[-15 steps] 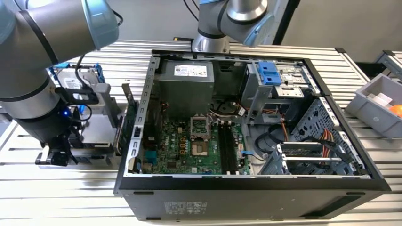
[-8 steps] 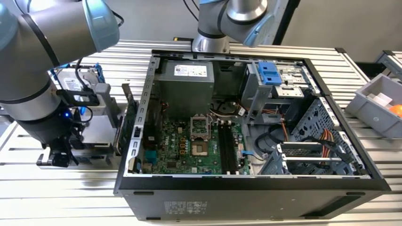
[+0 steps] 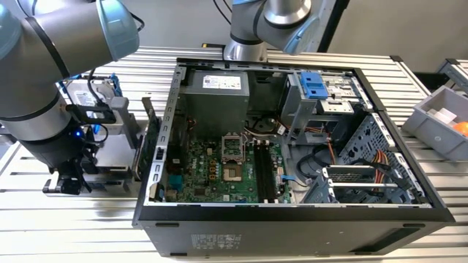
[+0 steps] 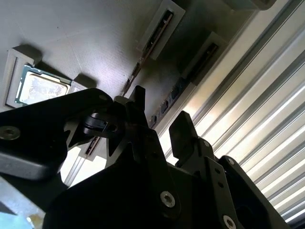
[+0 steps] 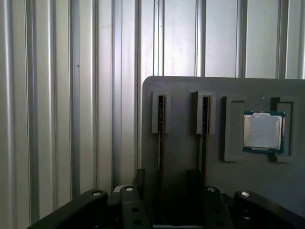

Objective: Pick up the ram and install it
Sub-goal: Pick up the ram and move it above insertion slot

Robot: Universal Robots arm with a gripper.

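Note:
In both wrist views two ram sticks stand on edge in slots of a grey holder plate [image 5: 181, 95]. The ram [image 5: 160, 124] [image 4: 178, 90] farther from the processor chip [image 5: 262, 131] [image 4: 38, 88] runs down between my fingers. My gripper [image 5: 167, 180] [image 4: 160, 117] is open and straddles it, with a gap on each side. The second ram [image 5: 204, 124] [image 4: 147, 47] lies just outside one finger. In the exterior view my gripper [image 3: 69, 183] hangs low over the holder, at the exterior view's left of the open computer case [image 3: 157, 164].
The case lies open with its motherboard [image 3: 212, 170] and long dark memory slots [image 3: 267, 170] facing up. A drive in a blue frame [image 3: 87, 96] stands behind my arm. A grey bin [image 3: 439, 118] sits at the exterior view's right. The table [image 3: 73, 235] is ribbed metal.

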